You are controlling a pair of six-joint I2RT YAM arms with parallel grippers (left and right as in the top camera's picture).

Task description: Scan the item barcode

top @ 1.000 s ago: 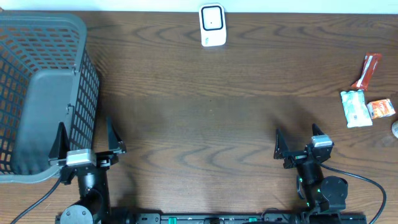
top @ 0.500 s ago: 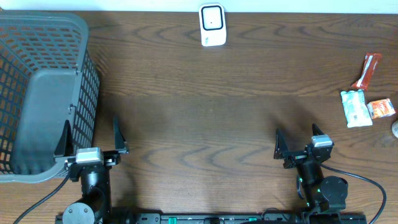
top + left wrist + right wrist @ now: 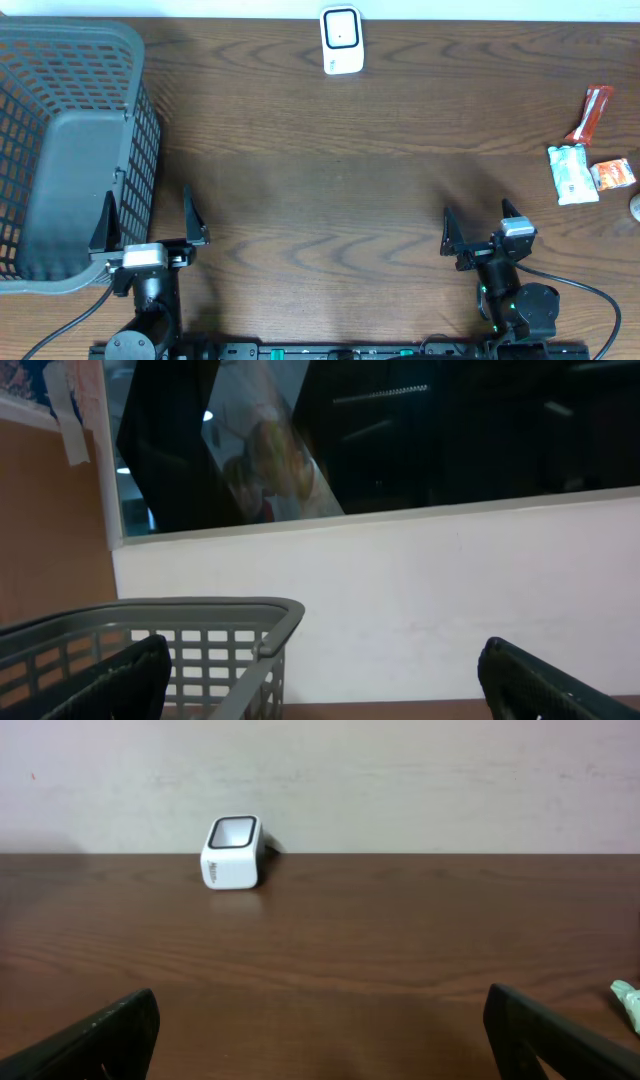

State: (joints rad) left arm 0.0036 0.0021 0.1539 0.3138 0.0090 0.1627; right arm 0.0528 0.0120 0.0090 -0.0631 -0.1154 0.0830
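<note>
The white barcode scanner [image 3: 341, 40] stands at the table's far edge, and the right wrist view has it left of centre [image 3: 233, 853]. Three packets lie at the far right: a red one [image 3: 591, 113], a white and green one [image 3: 571, 173] and an orange one [image 3: 613, 175]. A pale green corner [image 3: 626, 994] of one shows at the right wrist view's edge. My left gripper [image 3: 148, 216] [image 3: 322, 682] is open and holds nothing, high at the near left beside the basket. My right gripper [image 3: 478, 228] [image 3: 322, 1032] is open and holds nothing, near the front right, well short of the packets.
A large grey mesh basket [image 3: 140, 120] fills the left side, its corner close in front of my left gripper [image 3: 270, 622]. A pale object [image 3: 635, 207] peeks in at the right edge. A white wall runs behind the table.
My left gripper has shifted slightly to the right along the front edge. The right arm, scanner and packets have not moved.
</note>
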